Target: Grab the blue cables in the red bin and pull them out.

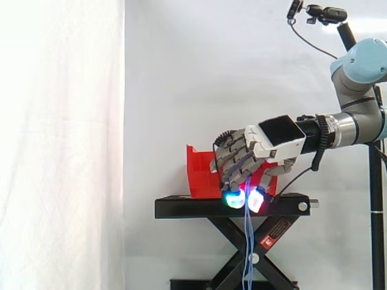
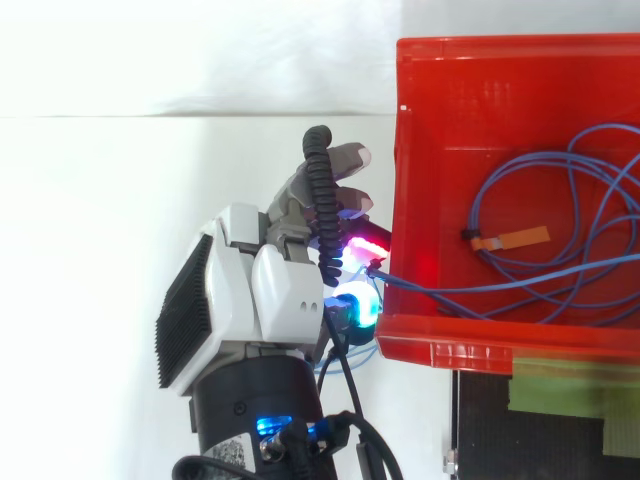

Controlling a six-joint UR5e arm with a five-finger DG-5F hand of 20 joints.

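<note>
Side view: the hand [image 1: 254, 158] curls downward just outside the red bin [image 1: 199, 176], above the black stand [image 1: 181, 207], clenched on blue cables [image 1: 247, 237] that dangle freely past the stand's edge. Top view: most loops lie inside the bin, and some strands cross its left wall to the fingers [image 2: 342, 160]. The pinch itself is hidden, and the bin is cut off at the right.

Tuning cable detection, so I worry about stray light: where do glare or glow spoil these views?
Side view: the curtain at left is washed out white, and the hand's glowing pads flare around the blue cables it pinches. Top view: a pad's red glow brightens the red bin's wall; the cables inside read clearly.
</note>
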